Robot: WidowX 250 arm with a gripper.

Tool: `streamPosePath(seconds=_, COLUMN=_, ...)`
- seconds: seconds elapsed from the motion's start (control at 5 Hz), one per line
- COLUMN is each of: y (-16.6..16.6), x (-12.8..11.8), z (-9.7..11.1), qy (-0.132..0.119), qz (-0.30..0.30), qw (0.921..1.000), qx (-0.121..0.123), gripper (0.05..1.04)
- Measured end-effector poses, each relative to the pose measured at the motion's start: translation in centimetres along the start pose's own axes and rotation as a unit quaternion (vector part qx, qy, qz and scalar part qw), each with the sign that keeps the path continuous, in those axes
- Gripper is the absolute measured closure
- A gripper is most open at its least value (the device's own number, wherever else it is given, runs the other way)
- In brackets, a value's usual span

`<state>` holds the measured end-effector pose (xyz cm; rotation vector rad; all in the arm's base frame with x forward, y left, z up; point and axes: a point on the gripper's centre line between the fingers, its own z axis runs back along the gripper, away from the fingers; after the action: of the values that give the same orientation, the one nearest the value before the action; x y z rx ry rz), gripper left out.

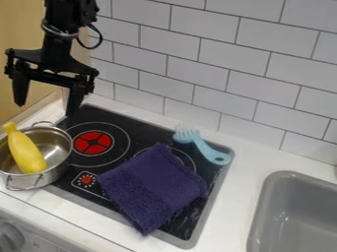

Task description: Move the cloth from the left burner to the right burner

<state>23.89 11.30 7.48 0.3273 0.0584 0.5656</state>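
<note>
The black gripper (47,104) hangs at the upper left, above the pot and the stove's back left corner, with its two fingers wide apart and nothing between them. A dark purple cloth (152,187) lies spread on the right part of the black stove top, covering much of the right burner (187,158), whose ring shows at the cloth's upper edge. The left burner (93,142), with its red centre, is uncovered. The gripper is well away from the cloth, up and to the left.
A metal pot (56,172) holding a yellow object (26,151) stands at the stove's left edge. A light blue brush (207,149) lies behind the cloth at the stove's back right. A grey sink (273,209) is at the right, and a tiled wall (204,74) rises behind.
</note>
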Motion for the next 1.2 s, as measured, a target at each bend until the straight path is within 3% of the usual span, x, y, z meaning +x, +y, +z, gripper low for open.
streamPosePath(seconds=0.2, y=-0.2, x=-1.5, z=-1.1, qy=0.026, qz=-0.008, qw=0.9996, qx=0.007, gripper=0.085)
streamPosePath(seconds=0.4, y=-1.4, x=-3.5, z=-1.0, qy=0.034, qz=0.004, qw=0.9994, qx=0.003, gripper=0.085)
streamPosePath(seconds=0.6, y=-3.8, x=-6.7, z=0.6, qy=0.025, qz=0.05, qw=0.9984, qx=-0.01, gripper=0.085)
streamPosePath(seconds=0.8, y=-5.9, x=-9.1, z=1.8, qy=0.027, qz=0.117, qw=0.9926, qx=-0.02, gripper=0.085)
streamPosePath(seconds=1.0, y=-8.2, x=-10.8, z=1.1, qy=0.076, qz=0.194, qw=0.9776, qx=-0.029, gripper=0.085)
streamPosePath(seconds=1.2, y=-10.4, x=-10.9, z=0.2, qy=0.088, qz=0.231, qw=0.967, qx=-0.06, gripper=0.085)
